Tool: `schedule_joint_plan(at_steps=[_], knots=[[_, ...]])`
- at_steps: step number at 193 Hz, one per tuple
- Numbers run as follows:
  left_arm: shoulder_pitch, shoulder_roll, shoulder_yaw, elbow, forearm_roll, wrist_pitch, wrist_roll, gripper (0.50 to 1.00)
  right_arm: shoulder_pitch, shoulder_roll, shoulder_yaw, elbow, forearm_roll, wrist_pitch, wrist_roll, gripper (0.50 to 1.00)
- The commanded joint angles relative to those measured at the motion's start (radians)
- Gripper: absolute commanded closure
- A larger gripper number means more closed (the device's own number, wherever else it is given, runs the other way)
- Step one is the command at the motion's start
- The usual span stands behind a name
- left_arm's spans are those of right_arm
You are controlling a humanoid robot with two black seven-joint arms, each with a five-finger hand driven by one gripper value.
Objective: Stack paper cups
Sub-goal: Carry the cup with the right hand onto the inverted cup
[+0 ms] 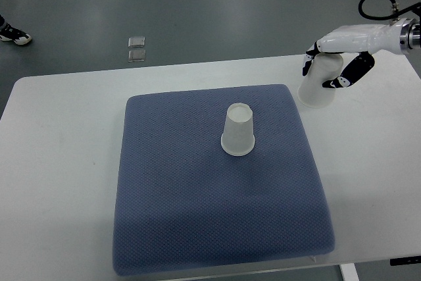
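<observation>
I can read nothing here: no print, label or number shows on the cup [320, 82] in my right hand [342, 54] (plain white), nor on the cup on the mat [237, 130].

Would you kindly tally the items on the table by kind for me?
Paper cups: 2, one upside down on the mat, one in the right hand
Blue mat: 1
Total: 3
</observation>
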Motion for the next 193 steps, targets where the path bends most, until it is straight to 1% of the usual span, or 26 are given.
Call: schedule_joint_plan(at_steps=[1, 23, 44, 78, 95, 121, 142, 165, 193], knots=[[0.001, 0.0, 0.0, 0.0, 0.0, 0.0, 0.0, 0.5, 0.04, 0.021, 0.0, 0.011, 0.043, 0.029, 0.002, 0.861], [0.0, 0.0, 0.0, 0.0, 0.0, 0.0, 0.0, 0.5, 0.075, 0.05, 0.0, 0.037, 0.141, 0.055, 0.0, 0.863], [0.001, 0.0, 0.0, 0.0, 0.0, 0.0, 0.0, 0.5, 0.093, 0.078, 0.0, 0.062, 0.172, 0.055, 0.0, 0.863], [0.0, 0.0, 0.0, 0.0, 0.0, 0.0, 0.0, 0.5, 0.106, 0.126, 0.001, 0.068, 0.215, 0.05, -0.002, 0.863], [0.0, 0.0, 0.0, 0.0, 0.0, 0.0, 0.0, 0.5, 0.113, 0.162, 0.0, 0.064, 0.222, 0.039, -0.008, 0.863], [0.0, 0.0, 0.0, 0.0, 0.0, 0.0, 0.0, 0.5, 0.098, 0.21, -0.005, 0.047, 0.213, 0.033, -0.04, 0.861], [0.001, 0.0, 0.0, 0.0, 0.0, 0.0, 0.0, 0.5, 0.09, 0.239, -0.011, 0.031, 0.202, 0.03, -0.041, 0.861], [0.0, 0.0, 0.002, 0.0, 0.0, 0.0, 0.0, 0.5, 0.052, 0.256, -0.012, 0.004, 0.166, 0.024, -0.041, 0.861], [0.0, 0.0, 0.0, 0.0, 0.0, 0.0, 0.0, 0.5, 0.046, 0.261, -0.012, -0.007, 0.163, 0.024, -0.041, 0.861]])
